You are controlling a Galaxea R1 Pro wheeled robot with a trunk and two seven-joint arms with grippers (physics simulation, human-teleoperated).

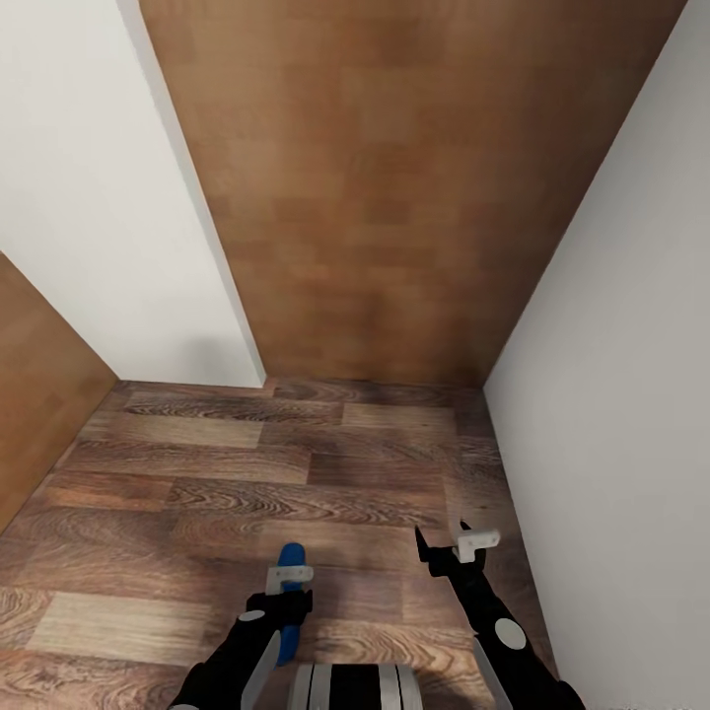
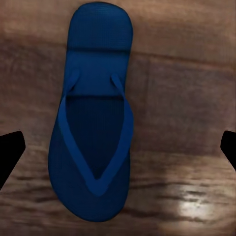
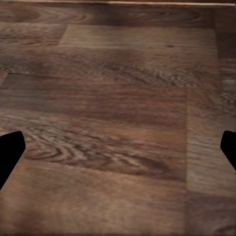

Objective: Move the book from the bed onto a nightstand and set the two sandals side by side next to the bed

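The left gripper (image 1: 287, 584) hangs over one blue sandal (image 2: 93, 118) on the wood floor (image 1: 197, 473), fingers spread wide, not pinching it. The right gripper (image 1: 449, 552) is spread too, holding nothing. I think most of the job is left.

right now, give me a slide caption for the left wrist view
Blue sandal lying strap-up on the wood-plank floor, left of centre between the open jaws of the left gripper.
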